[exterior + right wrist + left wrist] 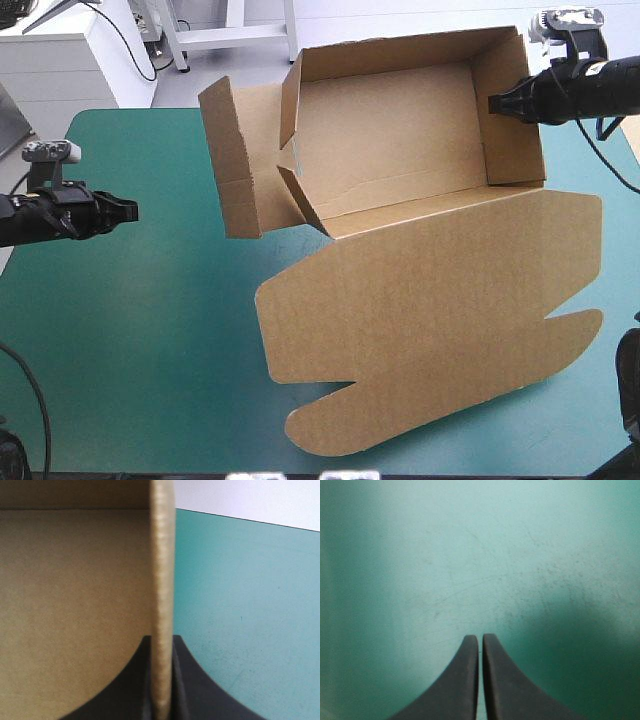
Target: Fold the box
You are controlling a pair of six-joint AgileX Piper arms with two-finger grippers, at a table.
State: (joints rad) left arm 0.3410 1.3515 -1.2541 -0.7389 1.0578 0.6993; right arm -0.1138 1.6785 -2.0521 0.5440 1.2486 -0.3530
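The brown box (400, 150) stands as an open tray at the back of the table, its right and back walls raised and its left flaps splayed outward. Its lid (440, 320) lies flat toward the front. My right gripper (494, 103) is shut on the box's right wall (162, 605), whose edge runs up between the two black fingers (187, 690). My left gripper (133, 210) hovers over bare teal-green cover at the left, well clear of the box. In the left wrist view the left gripper (480, 640) is shut with nothing in it.
The teal-green table (150, 350) lies bare left of and in front of the box. The lid's tabs reach near the front and right edges. White furniture stands beyond the far edge.
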